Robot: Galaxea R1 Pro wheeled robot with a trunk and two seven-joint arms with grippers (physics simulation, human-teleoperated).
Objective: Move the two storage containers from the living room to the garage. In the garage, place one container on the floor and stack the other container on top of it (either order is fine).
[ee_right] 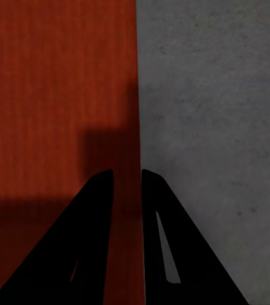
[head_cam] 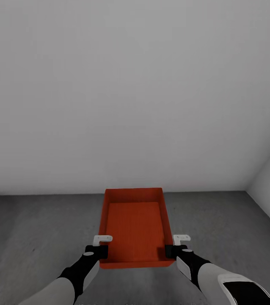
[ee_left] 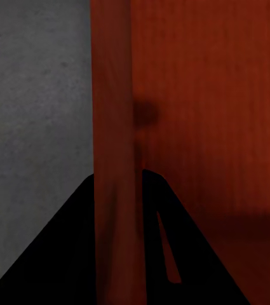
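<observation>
With our left hand (head_cam: 102, 245) and right hand (head_cam: 175, 245) each clenched on a side wall of the storage container (head_cam: 136, 224), we should lower it level onto the floor (head_cam: 33, 228).

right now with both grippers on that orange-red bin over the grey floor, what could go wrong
1. The orange-red rectangular plastic bin is held only by thin side walls: the left gripper and right gripper each pinch one wall near the bin's near end, so its far end may sag or slip.
2. Its walls look smooth, so uneven arm motion could twist it loose.
3. The white wall looks close ahead; driving forward could bump the bin before it reaches the dark-grey concrete floor.
</observation>
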